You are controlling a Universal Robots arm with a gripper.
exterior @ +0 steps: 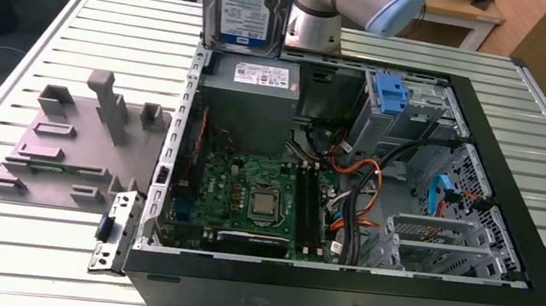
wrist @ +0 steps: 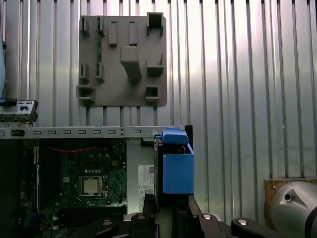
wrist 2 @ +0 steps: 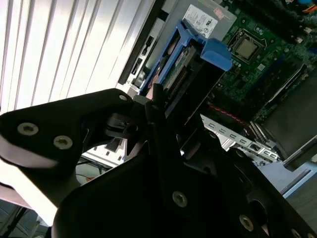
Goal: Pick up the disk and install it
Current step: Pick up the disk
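The disk hangs upright in the air above the far left corner of the open computer case, its white-and-blue label facing the exterior view. In both wrist views its blue carrier rails stick out beyond the black gripper, which is shut on the disk's flat faces. The drive sits over the grey power-supply box, close to the case's rear wall.
Inside the case lie the green motherboard, cables and a drive bay holding a bare blue bracket. A grey fixture plate with upright pegs rests on the slatted table at the exterior view's left. The arm's base stands behind the case.
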